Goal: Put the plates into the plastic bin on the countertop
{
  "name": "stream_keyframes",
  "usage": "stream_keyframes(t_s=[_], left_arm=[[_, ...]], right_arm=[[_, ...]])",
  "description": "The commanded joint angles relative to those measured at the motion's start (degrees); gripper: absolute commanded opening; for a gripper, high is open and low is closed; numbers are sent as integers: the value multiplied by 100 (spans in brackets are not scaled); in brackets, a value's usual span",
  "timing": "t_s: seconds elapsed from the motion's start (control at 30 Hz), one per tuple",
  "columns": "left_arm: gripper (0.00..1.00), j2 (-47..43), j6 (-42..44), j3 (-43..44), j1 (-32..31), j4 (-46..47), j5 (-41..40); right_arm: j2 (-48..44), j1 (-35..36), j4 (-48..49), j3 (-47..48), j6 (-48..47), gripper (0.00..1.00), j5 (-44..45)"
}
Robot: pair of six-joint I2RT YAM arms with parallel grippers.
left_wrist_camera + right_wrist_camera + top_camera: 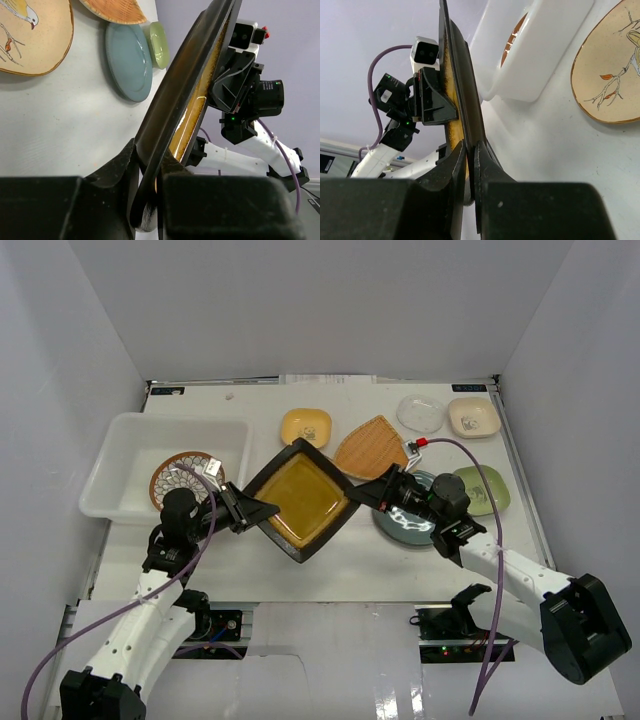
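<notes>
Dark glaze around an amber centre: that is the square plate [305,502] you have gripped between both arms. Your left claw [262,510] is clamped on its left corner and your right claw [362,495] on the opposite corner. The wrist views show one finger above the rim and one below on each side. I judge the two-point hold is there because the plate is being handed from your right claw to your left. A single pinch at one corner could let it swing or slip.

The plate appears raised off the counter [350,570], set diamond-wise, just beside the plastic bin [130,430] on its right. The bin holds a round patterned plate [185,478] on its floor.

The others lie on the counter: the yellow plate [305,426], orange fan plate [372,447], clear plate [421,413] and cream plate [473,417] toward the back. The teal plate [405,525] and green plate [485,490] are under your right arm.

To load the square plate, your right claw would need to let go and your left arm carry it alone. Mind that your left claw sits between the plate and the bin wall.
</notes>
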Motion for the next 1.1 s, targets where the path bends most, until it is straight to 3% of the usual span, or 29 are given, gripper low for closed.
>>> stream_keyframes(t_s=[0.0,0.03,0.07,0.13,0.17,0.3,0.47,0.57,0.63,0.7,0.77,0.97,1.07], left_arm=[[5,-30,312,96,-65,182,-243],[3,-12,348,184,-65,155,-322],[1,5,417,228,-65,-28,-462],[0,93,488,429,-65,-232,-629],[0,128,541,500,-65,-267,-778],[0,383,646,1053,-39,-399,-1226],[0,795,866,2106,180,-775,-1772],[0,910,1182,2486,593,-1093,-2264],[0,1024,1358,2698,1198,-1392,-2406],[0,1104,1411,2707,2101,-1533,-2266],[0,1121,1385,2637,2587,-1655,-2072],[0,990,1297,2216,3124,-1761,-2904],[0,1191,1158,2040,3318,-1561,-2794]], right_arm=[[-182,31,871,52,430,8,-93],[-200,40,784,8,412,14,-93],[-218,31,713,-10,377,33,-84],[-296,31,407,-45,193,52,-67],[-349,23,292,-54,105,68,-67],[-822,-4,-446,-124,-500,88,56],[-1481,-65,-1481,-212,-1028,91,240],[-1833,-83,-1975,-273,-1415,91,460],[-1992,-83,-2363,-344,-1617,91,583],[-2186,-92,-2660,-432,-1732,91,645],[-2326,-100,-2855,-476,-1907,91,742],[-2581,-101,-3400,-669,-2206,90,829],[-2635,-101,-3427,-757,-2277,90,839]])
